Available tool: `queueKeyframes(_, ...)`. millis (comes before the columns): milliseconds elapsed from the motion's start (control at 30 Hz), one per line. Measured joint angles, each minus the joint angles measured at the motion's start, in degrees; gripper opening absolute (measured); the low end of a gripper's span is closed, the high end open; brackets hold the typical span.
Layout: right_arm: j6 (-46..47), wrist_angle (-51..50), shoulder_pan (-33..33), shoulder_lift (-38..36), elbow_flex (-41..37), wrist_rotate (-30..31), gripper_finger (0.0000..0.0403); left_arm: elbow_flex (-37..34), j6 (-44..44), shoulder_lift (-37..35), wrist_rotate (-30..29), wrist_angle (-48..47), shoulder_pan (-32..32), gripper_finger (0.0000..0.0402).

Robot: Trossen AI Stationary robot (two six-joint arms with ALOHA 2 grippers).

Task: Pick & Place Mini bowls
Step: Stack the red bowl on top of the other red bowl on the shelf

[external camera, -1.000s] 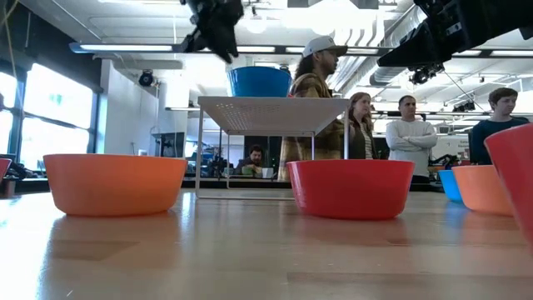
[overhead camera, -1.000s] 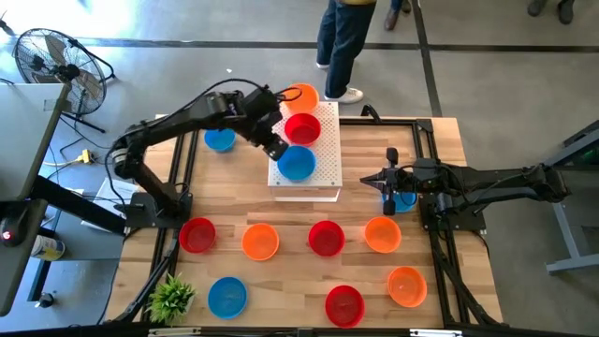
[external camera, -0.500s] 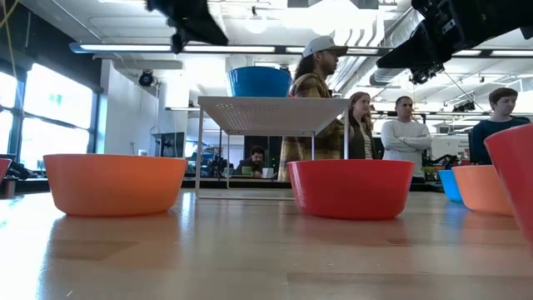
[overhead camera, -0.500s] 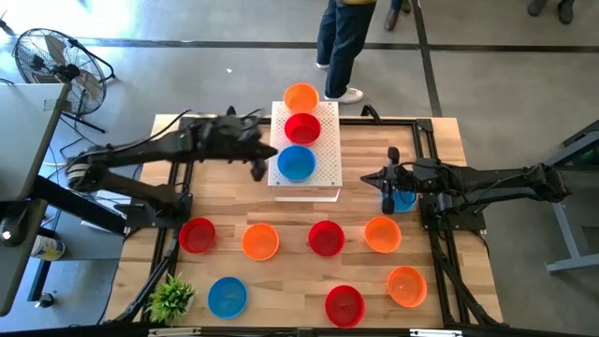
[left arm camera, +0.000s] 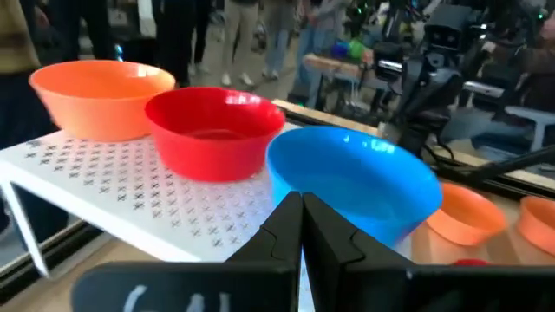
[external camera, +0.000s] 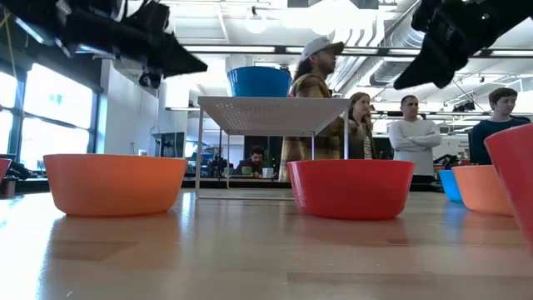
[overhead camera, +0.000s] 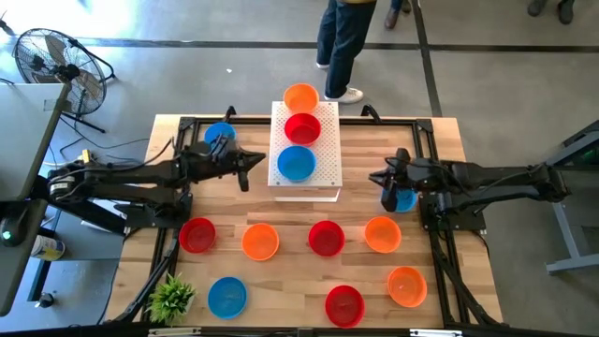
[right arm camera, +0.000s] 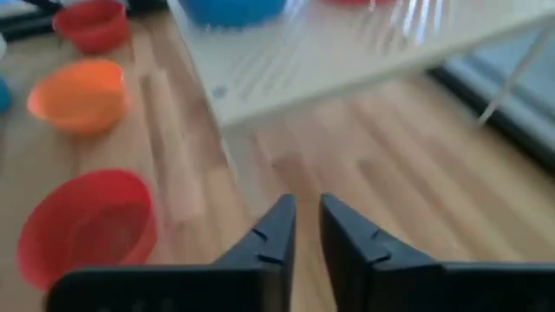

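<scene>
Three mini bowls sit in a row on the white perforated platform (overhead camera: 323,150) at the worktop's far edge: orange bowl (overhead camera: 300,96) farthest back, red bowl (overhead camera: 302,128) in the middle, blue bowl (overhead camera: 297,163) at the platform's near end.

My left gripper (overhead camera: 243,170) hangs just beside the platform's left side, level with the blue bowl and apart from it; its fingers are pressed together and hold nothing. In the left wrist view the blue bowl (left arm camera: 354,186) lies directly ahead of the fingertips.

My right gripper (overhead camera: 386,178) hovers off the platform's right side, fingers nearly together with a narrow gap, empty. A second blue bowl (overhead camera: 402,198) lies on the worktop partly under this arm.

A third blue bowl (overhead camera: 218,136) sits near the far-left corner. A row of red, orange, red and orange bowls crosses the worktop's middle; blue, red and orange bowls lie along the near edge.
</scene>
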Motion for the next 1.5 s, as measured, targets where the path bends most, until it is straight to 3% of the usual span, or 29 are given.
queueKeyframes(133,3.9,-8.0,2.7,2.4,2.9,-3.3,0.01,-4.9,2.6,1.4,-1.2,10.1,0.0,0.0002)
queueKeyframes(367,10.5,-19.8,11.6,12.0,9.3,-3.9,0.0164,-8.3,4.8,1.6,-4.7,14.2,0.0,0.0002)
queueKeyframes(667,24.4,-28.0,24.2,26.8,17.4,-4.3,0.0196,-8.3,5.7,1.5,-4.5,14.4,0.0,0.0002)
queueKeyframes(867,31.5,-26.3,30.1,35.9,22.4,-2.4,0.0204,-8.3,5.7,1.5,-4.5,13.1,0.0,0.0002)
queueKeyframes(1000,24.8,-23.0,31.4,42.6,25.7,-0.9,0.0204,-8.3,5.5,1.5,-4.4,12.4,0.0,0.0002)
queueKeyframes(1233,0.0,-17.5,29.8,53.0,30.3,-1.2,0.0204,-8.3,5.4,1.6,-3.8,11.8,0.0,0.0002)
queueKeyframes(1500,-18.4,-14.0,27.2,59.9,32.9,-4.1,0.0185,-8.3,5.4,1.6,-2.8,11.5,0.0,0.0002)
